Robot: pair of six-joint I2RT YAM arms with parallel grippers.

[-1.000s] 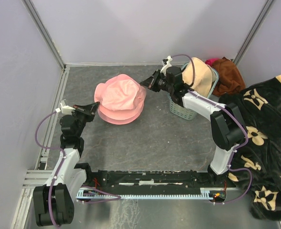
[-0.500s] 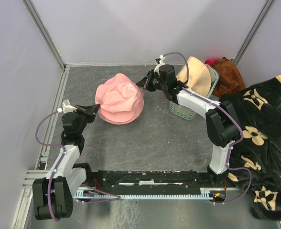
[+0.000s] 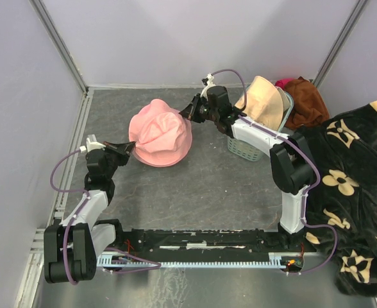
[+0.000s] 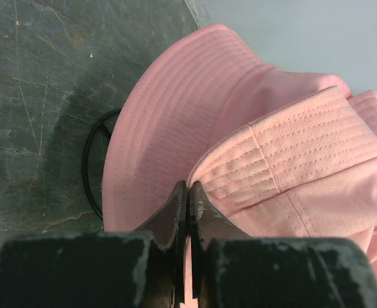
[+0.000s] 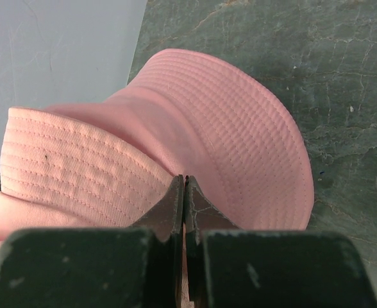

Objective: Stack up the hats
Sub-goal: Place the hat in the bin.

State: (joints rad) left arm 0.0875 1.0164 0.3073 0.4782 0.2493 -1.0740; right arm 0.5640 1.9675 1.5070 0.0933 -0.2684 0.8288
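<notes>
Top external view: a mottled grey, stone-like tabletop [image 3: 201, 192] is seen. The stitched cotton brim of the upper pink hat [image 3: 159, 128], draped over the lower pink hat [image 4: 143, 147], is pinched by the clenched left gripper [image 3: 129, 146] and right gripper [image 3: 187, 114]. Beyond, a beige hat [image 3: 265, 102] is held in the ribbed teal basket [image 3: 245, 151], and the space is enclosed by plain lilac walls [image 3: 175, 38].

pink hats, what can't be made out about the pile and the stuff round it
- Count of pink hats: top view, the upper one covers those below; the wrist views show only two brim layers.
- Teal basket contents: top view, beige hat and right arm cover it.
- Dark loop: left wrist view, runs under the lower brim; unidentifiable.
- Black blanket: cut off by the right edge of the top view.
</notes>
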